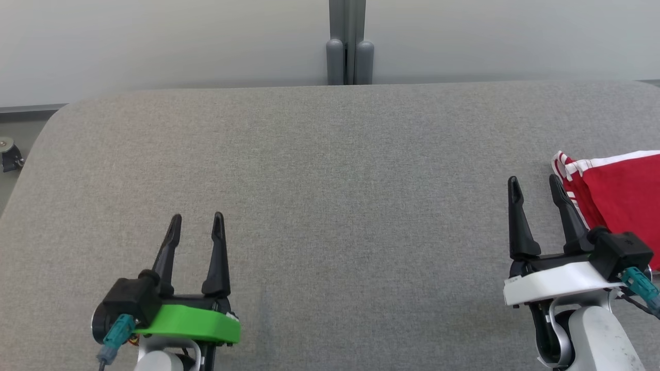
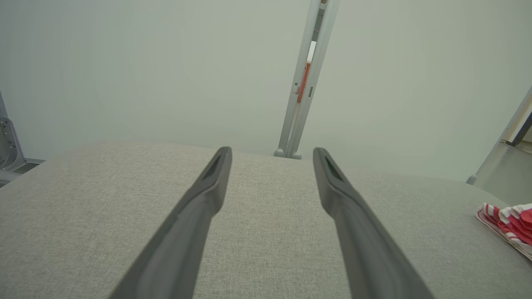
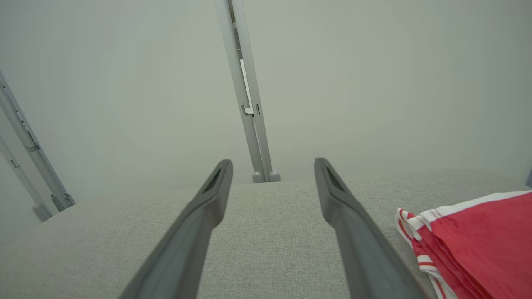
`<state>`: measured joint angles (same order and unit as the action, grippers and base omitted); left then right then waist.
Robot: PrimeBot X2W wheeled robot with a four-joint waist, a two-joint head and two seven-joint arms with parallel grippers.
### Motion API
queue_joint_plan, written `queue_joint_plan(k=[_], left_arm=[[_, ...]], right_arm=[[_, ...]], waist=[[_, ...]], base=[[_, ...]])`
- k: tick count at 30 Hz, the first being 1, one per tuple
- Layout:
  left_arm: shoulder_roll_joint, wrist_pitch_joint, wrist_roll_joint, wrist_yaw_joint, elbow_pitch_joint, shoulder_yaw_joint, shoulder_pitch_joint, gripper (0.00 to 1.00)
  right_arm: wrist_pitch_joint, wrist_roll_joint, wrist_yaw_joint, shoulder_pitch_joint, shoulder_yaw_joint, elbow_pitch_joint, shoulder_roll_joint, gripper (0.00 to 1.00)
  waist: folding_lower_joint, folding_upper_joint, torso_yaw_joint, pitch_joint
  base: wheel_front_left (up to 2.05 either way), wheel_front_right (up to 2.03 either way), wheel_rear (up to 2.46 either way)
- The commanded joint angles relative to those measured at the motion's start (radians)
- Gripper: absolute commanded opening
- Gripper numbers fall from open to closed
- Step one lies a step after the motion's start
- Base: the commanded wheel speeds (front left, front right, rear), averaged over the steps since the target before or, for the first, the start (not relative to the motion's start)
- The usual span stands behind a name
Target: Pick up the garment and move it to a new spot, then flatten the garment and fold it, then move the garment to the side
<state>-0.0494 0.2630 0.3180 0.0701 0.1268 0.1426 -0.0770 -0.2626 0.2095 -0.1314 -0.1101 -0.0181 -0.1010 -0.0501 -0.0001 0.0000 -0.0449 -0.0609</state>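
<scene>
A red garment with white trim (image 1: 619,193) lies folded at the right edge of the grey table (image 1: 330,206), partly cut off by the head view's border. It also shows at the right in the right wrist view as the garment (image 3: 478,245), and small at the far right in the left wrist view as the garment (image 2: 509,222). My right gripper (image 1: 534,183) stands open just left of it, its right finger close beside the cloth. At the lower left my left gripper (image 1: 197,220) is open and holds nothing.
A grey post (image 1: 349,51) stands behind the table's far edge against a pale wall. A caster wheel (image 1: 9,153) sits on the floor past the table's left edge. The table's rounded left corner (image 1: 62,116) is near it.
</scene>
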Motion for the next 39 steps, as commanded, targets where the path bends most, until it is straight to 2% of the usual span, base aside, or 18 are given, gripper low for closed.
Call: queue_joint_plan(k=[1, 4, 11, 23, 24, 27, 39], left_arm=[[-0.003, 0.001, 0.004, -0.003, 0.02, 0.005, 0.022, 1.0], [-0.004, 0.001, 0.01, 0.018, 0.038, 0.019, 0.007, 1.0], [-0.003, 0.001, -0.006, 0.026, 0.035, 0.01, 0.006, 1.0], [-0.003, 0.001, 0.072, 0.047, 0.036, 0.013, 0.037, 1.0], [0.001, 0.001, 0.072, 0.045, 0.04, 0.015, 0.014, 0.0], [0.002, -0.001, 0.084, 0.045, 0.058, 0.019, 0.028, 0.0], [-0.011, -0.05, 0.295, 0.046, 0.067, -0.011, 0.018, 0.0]], right_arm=[[-0.003, -0.006, 0.002, 0.004, 0.001, 0.004, -0.001, 1.0], [-0.003, -0.012, 0.002, 0.006, 0.011, 0.004, -0.001, 1.0], [-0.003, -0.013, 0.002, 0.015, 0.008, 0.009, -0.001, 1.0], [-0.003, -0.017, 0.002, 0.023, 0.013, 0.015, -0.001, 1.0], [0.0, -0.012, 0.0, 0.011, 0.013, 0.007, 0.001, 0.0], [0.004, 0.002, 0.0, 0.023, 0.014, -0.013, 0.004, 0.0], [0.06, 0.237, 0.0, 0.019, 0.003, -0.033, -0.002, 0.0]], waist=[[0.0001, 0.0, -0.001, 0.001], [0.0001, 0.0, -0.002, 0.002], [0.0001, 0.0, -0.005, 0.001], [0.0001, 0.0, -0.006, 0.011], [0.0001, 0.0, -0.006, 0.01], [0.0001, 0.0, -0.005, 0.011], [0.0001, 0.0, 0.0, 0.015]], base=[[0.0, 0.0, 0.0], [0.0, 0.0, 0.0], [0.0, 0.0, 0.0], [0.0, 0.0, 0.0], [0.0, 0.0, 0.0], [0.0, 0.0, 0.0], [0.0, 0.0, 0.0]])
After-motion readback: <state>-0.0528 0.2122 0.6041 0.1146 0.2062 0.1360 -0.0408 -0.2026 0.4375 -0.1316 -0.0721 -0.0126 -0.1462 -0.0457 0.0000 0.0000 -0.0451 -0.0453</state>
